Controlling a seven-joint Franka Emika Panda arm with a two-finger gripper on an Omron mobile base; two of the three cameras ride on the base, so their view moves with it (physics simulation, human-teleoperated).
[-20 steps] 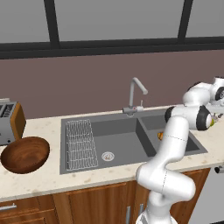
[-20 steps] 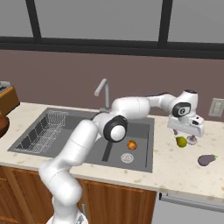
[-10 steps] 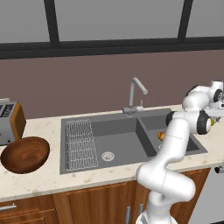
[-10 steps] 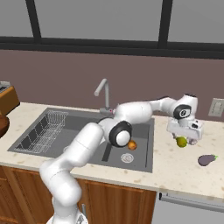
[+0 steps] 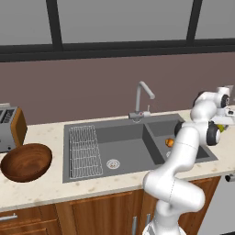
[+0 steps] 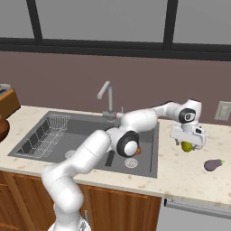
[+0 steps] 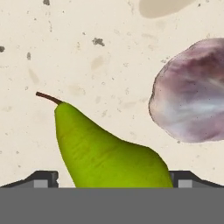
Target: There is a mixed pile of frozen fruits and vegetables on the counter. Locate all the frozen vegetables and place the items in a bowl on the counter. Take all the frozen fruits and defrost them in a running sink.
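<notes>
My claw [image 6: 187, 143] hangs spread wide over the pear [image 7: 107, 151], a fingertip [image 7: 41, 178] on either side, gripping nothing as far as I can tell. The pear lies on the table [image 7: 87, 52], with the whitish-purple bulb [image 7: 192, 92] nearby. The eggplant [image 6: 213, 164] sits apart.

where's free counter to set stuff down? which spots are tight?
Free: the counter front strip between the sink and the eggplant; also the strip between the bowl and the sink's left rim. Tight: under the end effector, where its open jaws flank the pear, with the bulb close beside it.
</notes>
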